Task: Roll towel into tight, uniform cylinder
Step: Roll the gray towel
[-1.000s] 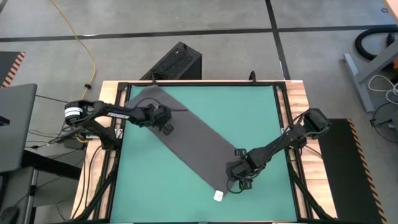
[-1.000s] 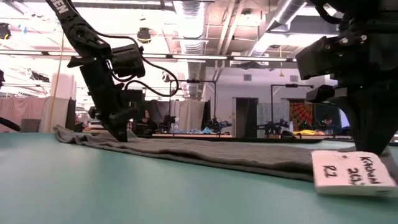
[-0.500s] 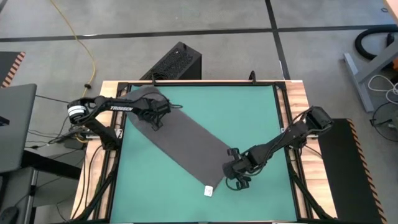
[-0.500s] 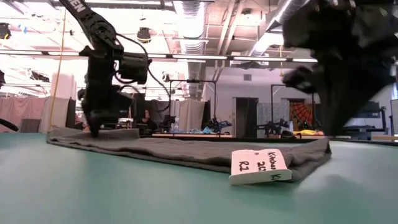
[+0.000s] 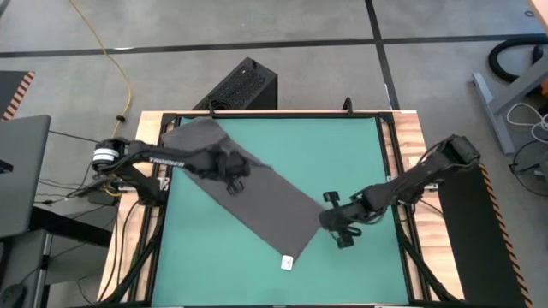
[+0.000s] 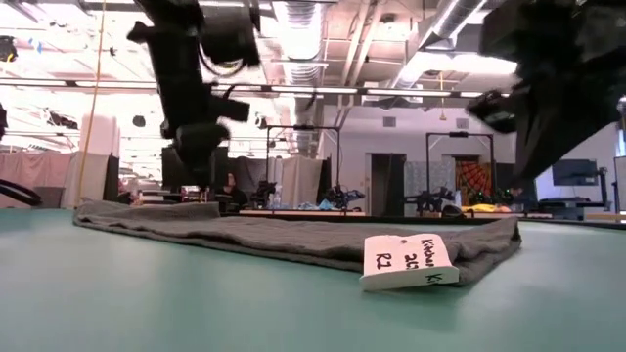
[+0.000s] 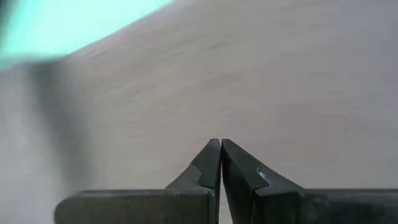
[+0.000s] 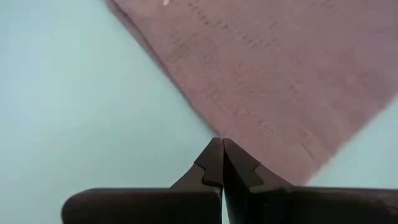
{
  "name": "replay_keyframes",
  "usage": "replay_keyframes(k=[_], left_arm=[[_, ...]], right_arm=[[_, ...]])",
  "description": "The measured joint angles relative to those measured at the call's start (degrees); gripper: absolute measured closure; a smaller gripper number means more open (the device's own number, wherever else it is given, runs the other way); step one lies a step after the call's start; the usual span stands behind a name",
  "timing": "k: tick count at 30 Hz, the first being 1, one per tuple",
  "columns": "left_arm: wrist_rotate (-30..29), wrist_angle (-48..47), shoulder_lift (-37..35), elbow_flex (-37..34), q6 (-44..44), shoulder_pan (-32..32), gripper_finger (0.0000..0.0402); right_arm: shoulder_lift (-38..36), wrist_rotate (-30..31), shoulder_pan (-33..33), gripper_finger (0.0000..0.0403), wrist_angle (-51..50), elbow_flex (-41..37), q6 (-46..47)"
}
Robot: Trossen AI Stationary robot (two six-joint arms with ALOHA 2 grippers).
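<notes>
- The towel (image 5: 241, 190) lay flat and slanted across the green mat (image 5: 342, 162).
- Your left pincer (image 5: 231, 175) hung pinched together over its far end.
- Your right pincer (image 5: 336, 224), pinched together too, sat just beside its near end.

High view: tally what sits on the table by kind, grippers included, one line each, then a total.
Towel, dark grey, lying flat: 1
White tag at the towel's corner: 1
Green mat: 1
Grippers, both shut and empty: 2, the left gripper over the towel and the right gripper beside its edge
Total: 5
</notes>
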Motion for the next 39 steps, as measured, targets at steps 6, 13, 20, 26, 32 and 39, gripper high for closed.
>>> replay_keyframes(k=[6,13,20,26,32,39], left_arm=[[3.83,22.05,2.67,0.00,-3.38,-15.50,0.0397],[3.85,51.74,11.64,0.36,-0.09,-26.53,0.0352],[2.70,51.99,25.72,13.57,3.82,-31.62,0.0252],[1.87,31.79,38.17,34.44,4.06,-32.10,0.0193],[1.30,11.74,48.16,53.81,1.32,-31.22,0.0188],[3.00,-0.95,52.97,66.37,-2.41,-30.58,0.0191]], right_arm=[[-6.95,9.52,4.18,0.0382,-0.82,-1.67,-7.29],[-6.41,14.33,4.68,0.0351,-1.72,-1.80,-18.39],[-1.55,17.52,4.60,0.0268,-4.70,-1.80,-24.80],[2.33,17.53,4.64,0.0178,-7.90,-1.78,-30.48],[2.99,17.56,4.53,0.0154,-10.37,-1.78,-34.96],[2.98,17.80,4.29,0.0162,-8.95,-2.46,-44.81]])
